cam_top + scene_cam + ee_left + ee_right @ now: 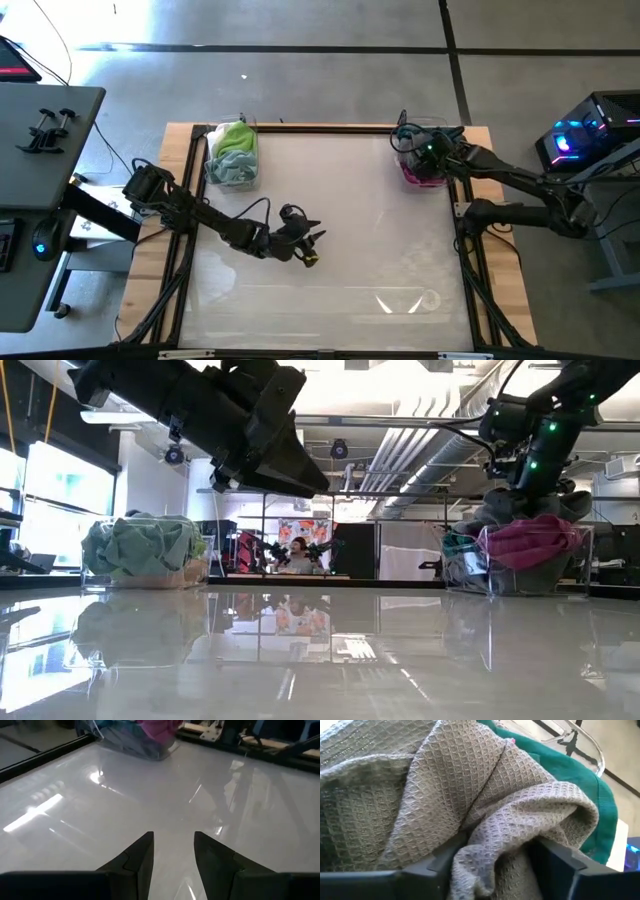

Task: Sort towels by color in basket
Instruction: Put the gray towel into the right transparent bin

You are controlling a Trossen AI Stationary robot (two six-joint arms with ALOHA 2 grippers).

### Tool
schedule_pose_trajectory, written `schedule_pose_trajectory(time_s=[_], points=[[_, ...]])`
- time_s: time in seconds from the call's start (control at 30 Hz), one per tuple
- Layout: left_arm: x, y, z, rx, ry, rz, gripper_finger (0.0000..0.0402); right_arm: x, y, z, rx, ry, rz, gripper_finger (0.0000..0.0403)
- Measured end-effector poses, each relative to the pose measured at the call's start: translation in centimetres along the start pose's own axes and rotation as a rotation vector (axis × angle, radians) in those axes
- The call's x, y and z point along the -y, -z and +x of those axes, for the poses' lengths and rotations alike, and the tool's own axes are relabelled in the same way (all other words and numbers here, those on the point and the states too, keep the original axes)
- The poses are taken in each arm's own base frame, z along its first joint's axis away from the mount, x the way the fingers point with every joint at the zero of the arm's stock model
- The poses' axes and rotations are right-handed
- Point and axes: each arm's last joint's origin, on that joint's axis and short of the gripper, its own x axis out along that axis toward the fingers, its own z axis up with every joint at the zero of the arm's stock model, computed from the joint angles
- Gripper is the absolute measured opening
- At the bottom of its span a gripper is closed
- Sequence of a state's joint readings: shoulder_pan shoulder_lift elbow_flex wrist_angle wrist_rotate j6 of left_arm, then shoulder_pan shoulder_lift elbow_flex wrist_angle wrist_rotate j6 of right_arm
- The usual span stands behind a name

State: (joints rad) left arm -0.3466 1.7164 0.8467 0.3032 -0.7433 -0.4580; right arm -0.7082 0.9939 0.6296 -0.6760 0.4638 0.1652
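Note:
My right gripper [497,865] stands open, tilted down over the clear basket [425,160] at the table's far right, with a fold of a grey-brown waffle towel [470,795] between its fingers. A dark green towel [585,780] lies behind it, and magenta towels [535,540] fill the same basket. The clear basket [232,155] at the far left holds lime green and mint towels [140,545]. My left gripper [310,245] hovers open over the bare middle of the table, nothing between its fingers [142,855]. My right gripper comes slanting down from above, one finger [445,862] on each side of a bunched fold of the grey-brown towel [520,820]. The fold lies slack against both fingers' inner sides. The rest of the towel rests on the pile in the basket.
The glossy white table [350,290] lies bare between the two baskets and toward the near edge. A black frame [330,127] rims the table. A desk with clamps [50,125] stands beyond the left edge, and equipment with blue lights [580,140] beyond the right.

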Motion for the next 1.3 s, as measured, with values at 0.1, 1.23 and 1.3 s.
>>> schedule_pose_trajectory(time_s=[0.1,1.23,1.3], points=[[0.1,-0.3,0.0,0.025,0.012,0.001,0.0126,0.3,-0.7,-0.9,-0.010,-0.020,-0.005,0.0220],[-6.4,-16.8,18.6,0.092,0.162,0.109,0.0126,1.4,-5.2,-7.9,-0.332,-0.118,0.015,0.0033],[-6.6,-16.8,19.4,0.073,0.153,0.121,0.0126,1.2,-5.9,-6.6,-0.345,-0.115,-0.009,0.0012]])
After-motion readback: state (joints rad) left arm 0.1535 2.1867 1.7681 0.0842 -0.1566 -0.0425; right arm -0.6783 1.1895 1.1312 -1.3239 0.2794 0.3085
